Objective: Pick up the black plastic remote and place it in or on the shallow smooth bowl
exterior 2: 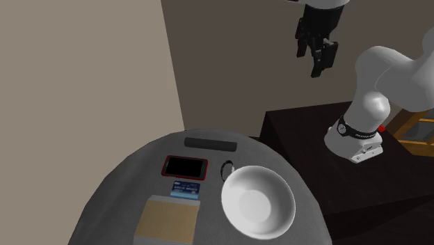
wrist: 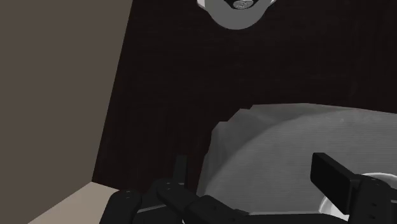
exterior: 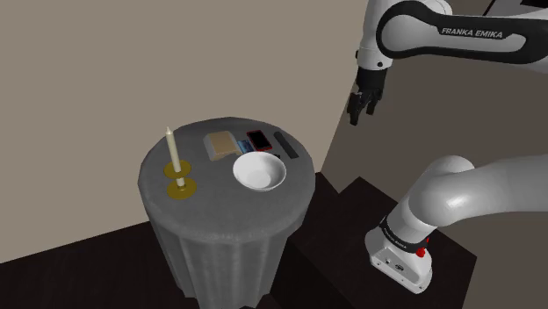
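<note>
Gripper (exterior: 358, 114) open and empty, high and well apart from the table; remote (exterior: 285, 145) lies at the tabletop's edge just beside a red-edged phone (exterior: 259, 140), so your off-line descent could knock it overboard or pinch the phone.

Beige wall (exterior: 88, 70), dark floor (exterior: 53, 274), grey-draped round table (exterior: 230, 239)

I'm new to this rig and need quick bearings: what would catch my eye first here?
A glossy white shallow bowl sits on a round table draped in grey cloth, with a tall pale candle in a gold holder at the shoulder view's left. The slim black remote lies beyond the bowl near the table's edge, and the black gripper hangs open above, off to that view's right.
</note>
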### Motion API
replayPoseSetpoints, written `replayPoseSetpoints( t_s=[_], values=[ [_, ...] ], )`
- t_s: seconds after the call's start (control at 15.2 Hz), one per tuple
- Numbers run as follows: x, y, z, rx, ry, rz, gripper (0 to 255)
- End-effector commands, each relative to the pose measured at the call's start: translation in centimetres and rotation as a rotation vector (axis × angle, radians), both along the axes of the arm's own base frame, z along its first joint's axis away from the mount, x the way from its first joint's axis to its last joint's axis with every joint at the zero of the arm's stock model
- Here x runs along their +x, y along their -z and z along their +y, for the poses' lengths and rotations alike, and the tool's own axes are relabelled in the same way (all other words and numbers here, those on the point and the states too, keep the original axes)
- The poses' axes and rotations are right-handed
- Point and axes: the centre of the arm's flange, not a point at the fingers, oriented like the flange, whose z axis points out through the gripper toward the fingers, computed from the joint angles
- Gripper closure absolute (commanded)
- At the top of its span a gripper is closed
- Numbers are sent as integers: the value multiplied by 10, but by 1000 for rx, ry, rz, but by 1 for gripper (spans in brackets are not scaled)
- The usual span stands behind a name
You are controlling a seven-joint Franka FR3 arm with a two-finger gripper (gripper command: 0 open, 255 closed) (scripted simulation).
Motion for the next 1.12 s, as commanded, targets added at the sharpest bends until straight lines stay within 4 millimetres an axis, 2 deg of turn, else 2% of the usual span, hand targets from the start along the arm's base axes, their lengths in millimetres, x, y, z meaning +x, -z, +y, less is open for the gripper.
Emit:
replayPoseSetpoints(
  t_s=[0.0, 1.06],
  values=[
    [0, 0, 0, 0, 0, 0, 0],
    [145, 139, 11, -11, 183, -92, 0]
  ],
)
